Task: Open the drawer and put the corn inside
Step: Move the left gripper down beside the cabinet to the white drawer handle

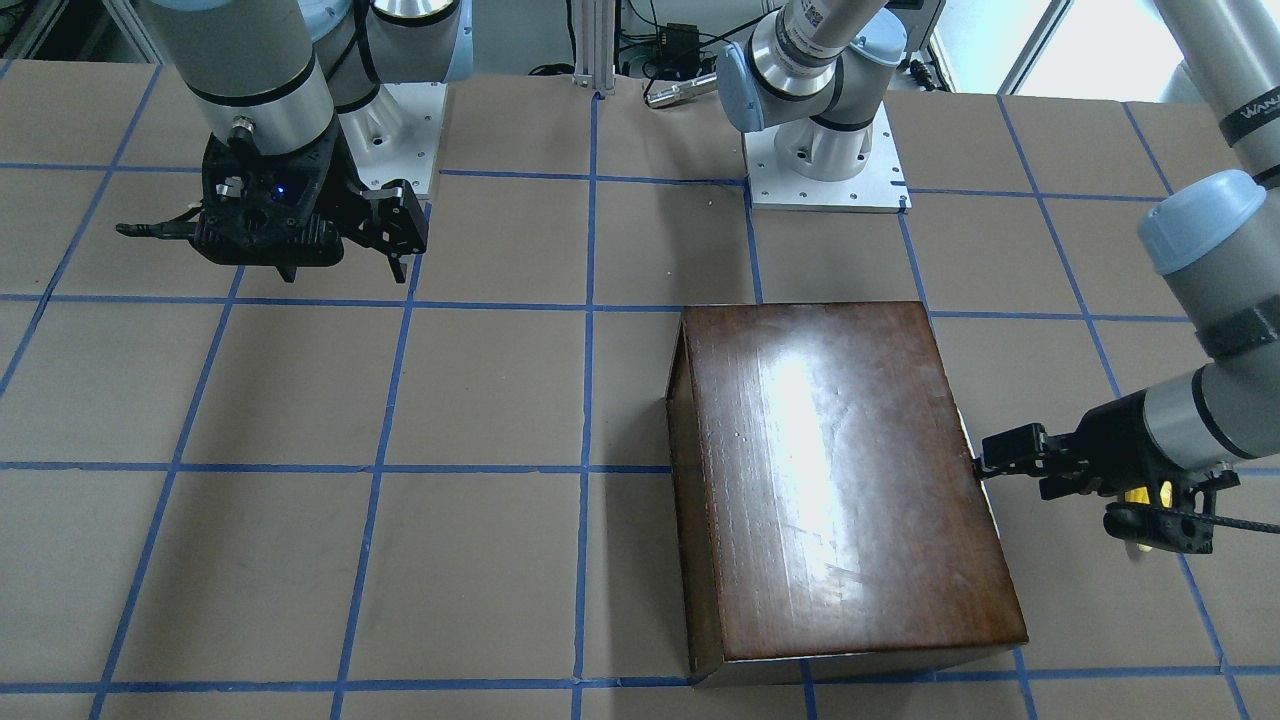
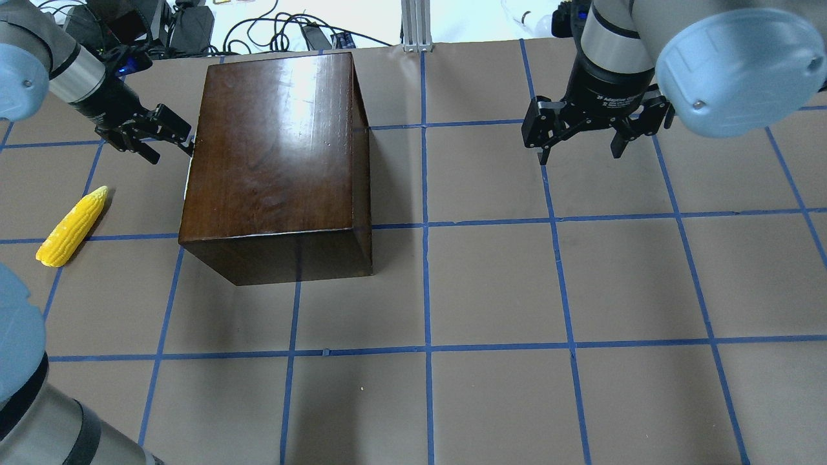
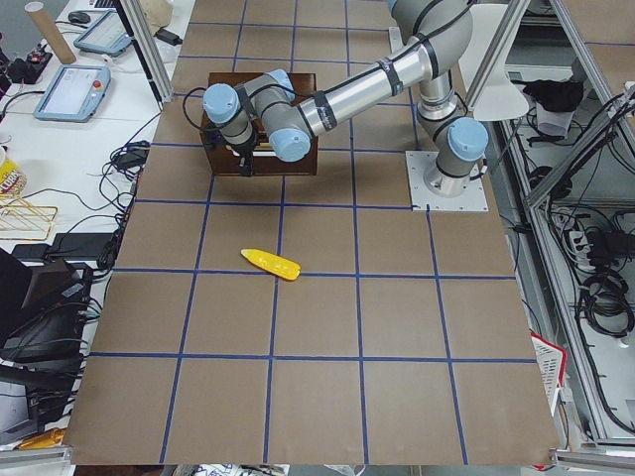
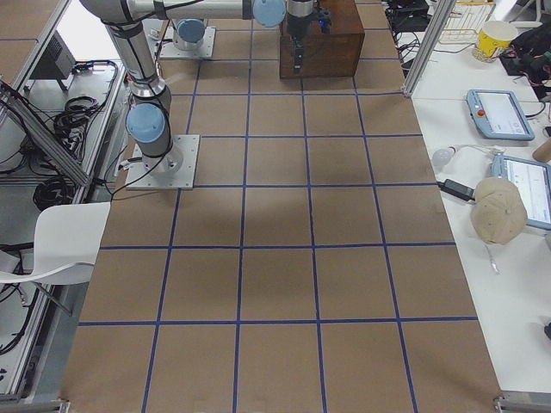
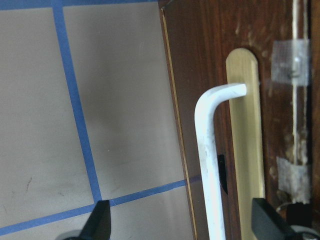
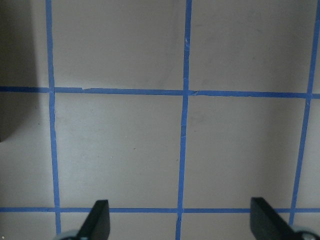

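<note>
Overhead view: left gripper (image 2: 171,150) is sitting right at the left-hand face of the box (image 2: 278,142), fingers spread, nothing in them. Corn (image 2: 71,226) is lying flat on the table (image 2: 491,290) near that gripper, on the robot's side of it, apart from the box. Right gripper (image 2: 579,154) is hanging released over bare table, well apart from both.

Front view: left fingertips are touching or just short of the box edge, can't tell which. Only a yellow sliver of corn is showing under the wrist.

Left side view: corn is lying alone in the open, well apart from the box, and the near arm is reaching across to the box.

Right side view: box is sitting at the far end, too small for detail.

Left wrist view: drawer (image 5: 195,75) is looking shut, no pale tray wood showing. White handle (image 5: 206,165) is standing off a brass plate (image 5: 245,150) and running between the two spread fingertips (image 5: 100,222), so the claw is straddling it, not clamping.

Right wrist view: only gridded table is showing, with the fingers apart and empty.

Handling guess: handle is looking thin, rigid and smooth, so I'm expecting a firm pinch across the bar mid-length and a straight pull. Box is glossy and unbraced, so it may be sliding along with the pull. Corn is probably light, hard and tapered. I'd be taking it across the thick middle, not the tip, where it could be squirting out.
</note>
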### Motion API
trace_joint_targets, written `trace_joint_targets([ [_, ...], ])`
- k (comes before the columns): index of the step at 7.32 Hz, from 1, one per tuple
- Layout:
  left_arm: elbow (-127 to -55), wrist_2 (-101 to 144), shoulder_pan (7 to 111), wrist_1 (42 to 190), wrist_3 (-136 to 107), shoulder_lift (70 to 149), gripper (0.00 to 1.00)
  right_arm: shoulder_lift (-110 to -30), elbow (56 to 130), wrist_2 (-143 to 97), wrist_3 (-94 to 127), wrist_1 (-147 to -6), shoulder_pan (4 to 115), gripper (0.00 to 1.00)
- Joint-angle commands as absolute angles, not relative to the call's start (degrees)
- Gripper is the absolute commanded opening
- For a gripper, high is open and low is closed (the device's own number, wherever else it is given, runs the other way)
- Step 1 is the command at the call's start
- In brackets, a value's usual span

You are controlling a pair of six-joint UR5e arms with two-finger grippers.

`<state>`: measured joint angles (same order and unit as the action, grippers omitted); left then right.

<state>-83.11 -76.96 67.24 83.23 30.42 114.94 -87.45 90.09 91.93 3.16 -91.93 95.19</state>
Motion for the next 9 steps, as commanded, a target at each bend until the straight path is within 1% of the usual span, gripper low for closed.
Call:
trace_joint_targets([
  [1,-83.14,-76.64,66.1,83.23,30.15,115.57,1.0,-87.45,90.09,91.93,3.16,-91.93,95.19,1.0],
  [9,-84.38,-74.62,66.09,83.15,30.23,116.98,1.0,-87.45,90.09,91.93,3.16,-91.93,95.19,1.0],
])
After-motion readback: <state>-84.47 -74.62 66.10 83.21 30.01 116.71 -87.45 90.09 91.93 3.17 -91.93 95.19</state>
